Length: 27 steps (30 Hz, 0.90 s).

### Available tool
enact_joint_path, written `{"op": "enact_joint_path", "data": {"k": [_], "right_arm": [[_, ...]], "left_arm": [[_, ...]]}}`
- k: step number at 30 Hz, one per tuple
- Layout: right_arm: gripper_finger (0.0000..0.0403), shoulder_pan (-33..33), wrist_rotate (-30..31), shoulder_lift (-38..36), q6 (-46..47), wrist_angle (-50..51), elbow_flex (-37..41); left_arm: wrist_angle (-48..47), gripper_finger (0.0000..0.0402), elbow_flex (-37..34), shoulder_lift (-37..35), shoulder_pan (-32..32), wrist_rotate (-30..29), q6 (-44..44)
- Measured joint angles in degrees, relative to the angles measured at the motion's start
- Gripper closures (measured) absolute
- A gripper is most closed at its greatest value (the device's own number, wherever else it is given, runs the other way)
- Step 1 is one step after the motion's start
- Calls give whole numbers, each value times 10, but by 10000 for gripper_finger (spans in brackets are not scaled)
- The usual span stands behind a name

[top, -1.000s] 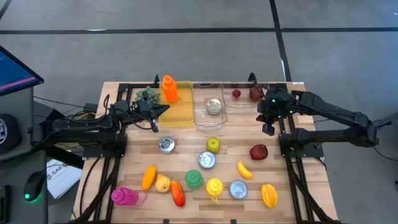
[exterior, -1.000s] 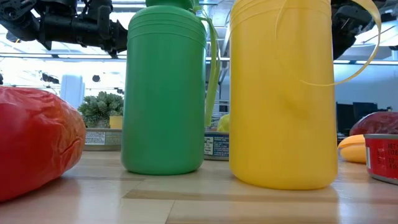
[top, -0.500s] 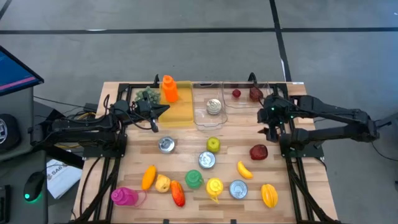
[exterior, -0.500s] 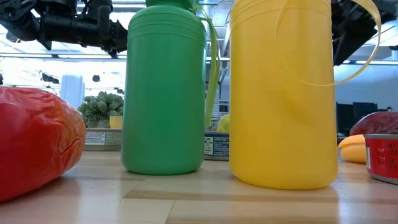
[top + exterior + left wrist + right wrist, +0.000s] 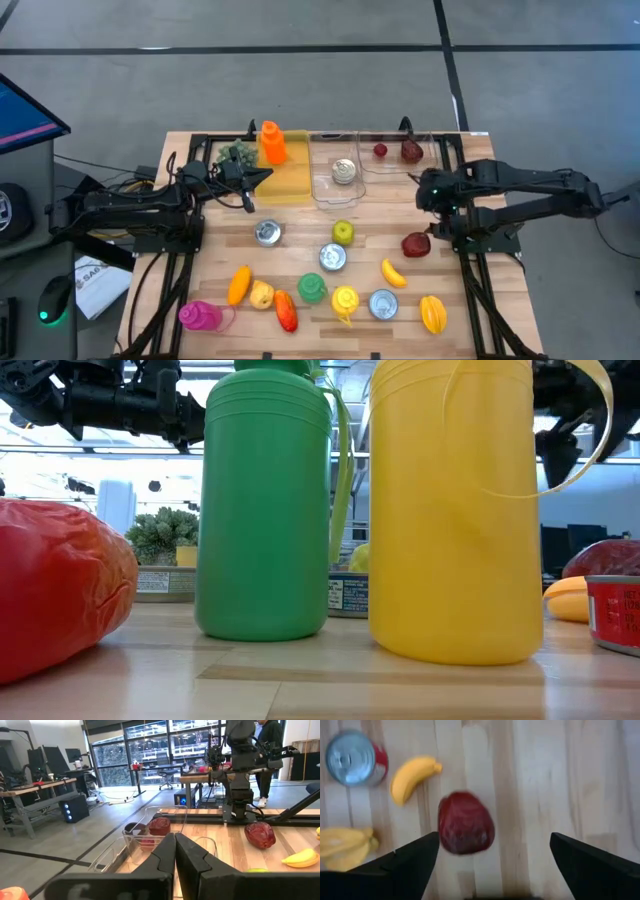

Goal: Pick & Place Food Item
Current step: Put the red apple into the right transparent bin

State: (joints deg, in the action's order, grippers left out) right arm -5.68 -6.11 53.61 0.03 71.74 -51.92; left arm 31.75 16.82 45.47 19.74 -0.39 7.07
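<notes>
Blocking the low view, yellow jug point(image 5: 455, 510) stands left of right end effector point(image 5: 432, 203).

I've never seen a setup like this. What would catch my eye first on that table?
Probably the scatter of bright toy food and cans across the wooden table, with a green jug and a yellow jug near the front. The right end effector hangs open just above a dark red fruit, while the left end effector waits shut by the yellow bin at the back.
</notes>
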Motion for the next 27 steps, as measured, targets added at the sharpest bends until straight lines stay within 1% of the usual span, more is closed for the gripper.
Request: {"op": "enact_joint_path", "data": {"k": [7,13,17,21,27], "right_arm": [[18,32,0,52,-34,15,0],[18,47,0,93,-30,15,0],[18,61,0,110,-30,8,0],[18,79,0,123,-21,-23,0],[18,97,3,133,-11,-37,0]], "left_arm": [[0,401,0,0,0,0,0],[0,401,0,0,0,0,0],[-7,401,0,0,0,0,0],[-34,401,0,0,0,0,-1],[-57,401,0,0,0,0,-1]]}}
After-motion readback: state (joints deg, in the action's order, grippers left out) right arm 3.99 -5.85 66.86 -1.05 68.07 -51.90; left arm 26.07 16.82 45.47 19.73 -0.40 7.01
